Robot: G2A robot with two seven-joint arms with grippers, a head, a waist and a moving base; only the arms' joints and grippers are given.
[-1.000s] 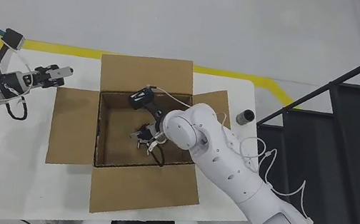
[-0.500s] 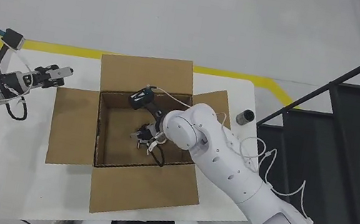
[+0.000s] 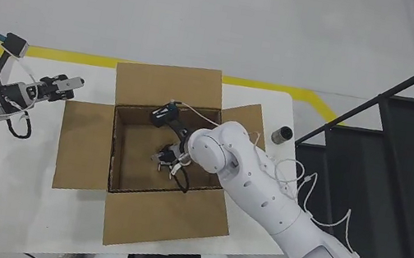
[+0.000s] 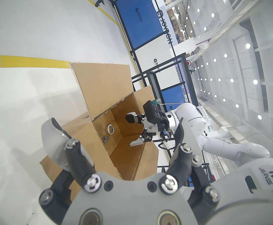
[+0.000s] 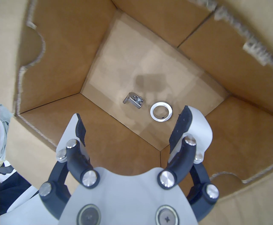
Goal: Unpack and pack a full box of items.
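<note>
Two hands, both spread and empty: left hand [image 3: 71, 83] hovers over the table [image 3: 23, 180] clear of the cardboard box [image 3: 169, 85]; right hand [image 5: 132, 117] hangs inside it above a metal bracket [image 5: 134, 100] and ring [image 5: 161, 111], apparently positioned for pickup.

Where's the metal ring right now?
In the right wrist view the metal ring lies flat on the floor of the box, just apart from the small bracket, below the open right gripper.
</note>
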